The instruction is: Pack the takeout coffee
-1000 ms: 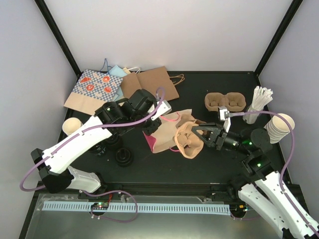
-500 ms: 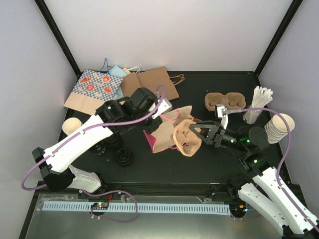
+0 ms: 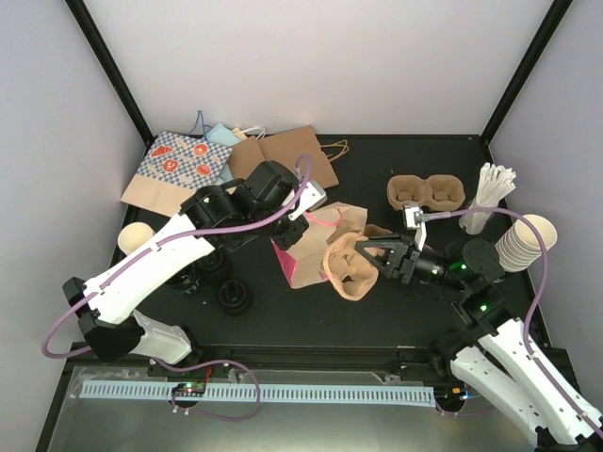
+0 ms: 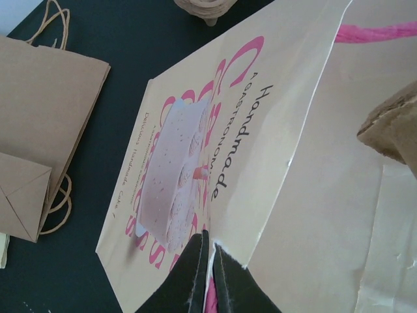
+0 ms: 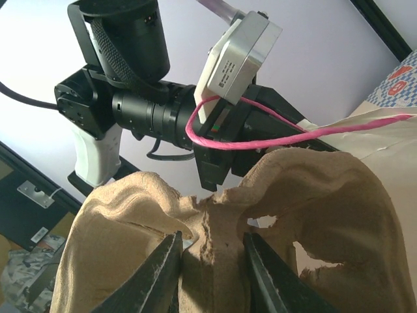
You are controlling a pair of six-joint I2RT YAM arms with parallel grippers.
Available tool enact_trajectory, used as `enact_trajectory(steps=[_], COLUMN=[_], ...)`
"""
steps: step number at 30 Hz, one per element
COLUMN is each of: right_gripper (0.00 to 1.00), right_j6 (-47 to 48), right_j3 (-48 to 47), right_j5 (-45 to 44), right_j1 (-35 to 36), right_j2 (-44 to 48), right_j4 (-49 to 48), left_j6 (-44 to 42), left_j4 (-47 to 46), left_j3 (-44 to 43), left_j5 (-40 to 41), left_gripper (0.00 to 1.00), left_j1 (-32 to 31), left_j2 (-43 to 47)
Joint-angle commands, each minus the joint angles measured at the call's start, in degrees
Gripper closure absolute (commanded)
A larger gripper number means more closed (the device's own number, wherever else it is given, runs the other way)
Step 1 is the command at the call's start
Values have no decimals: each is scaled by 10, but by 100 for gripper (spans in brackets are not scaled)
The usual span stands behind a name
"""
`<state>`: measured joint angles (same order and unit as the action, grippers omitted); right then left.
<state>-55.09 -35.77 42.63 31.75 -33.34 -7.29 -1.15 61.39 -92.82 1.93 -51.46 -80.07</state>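
The left arm stretches diagonally from the near-left corner toward the middle of the surface (image 3: 311,325), and the left claw (image 4: 208,246) is pinched together on the edge of the printed paper bag (image 4: 260,143). The right arm reaches leftward, and the right claw (image 5: 208,261) is clamped on the ridge of a pulp cup carrier (image 5: 326,195) at the bag's mouth. The lidded coffee cups (image 3: 234,296) stand by the left forearm, left of the bag.

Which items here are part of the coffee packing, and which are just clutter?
In play:
- printed bag, pinched by left gripper
- pulp carrier, in right gripper
- lidded cups

Lying about:
- spare carrier
- flat bags
- cup stack
- white sticks
- lone open cup
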Motion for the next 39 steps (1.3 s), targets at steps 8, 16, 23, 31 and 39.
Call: enact_trajectory(steps=[8,16,23,31,39], right_gripper=[71,70,73,72,71], right_j6=[-6,-83,-69,-131,-149], right_j3=[5,-24,-8,-4,-16], right_j5=[-52,-64,-65,-89,-109], right_j1=[4,4,4,5,5], right_j2=[-2,-37,-39,-15,-6], right_j4=[19,-54,-25,-66,-56], left_j6=[-7,-9,-13,-15,-11], left_j4=[9,23,28,30,26], left_j3=[-24,-19,-25,-17,-3], left_j5=[-45,-24,-22,-14,-11], left_gripper=[98,98,98,99,99], left_j1=[-2,-3,-3,-3,-4], left_j2=[1,-14,-15,-23,-16])
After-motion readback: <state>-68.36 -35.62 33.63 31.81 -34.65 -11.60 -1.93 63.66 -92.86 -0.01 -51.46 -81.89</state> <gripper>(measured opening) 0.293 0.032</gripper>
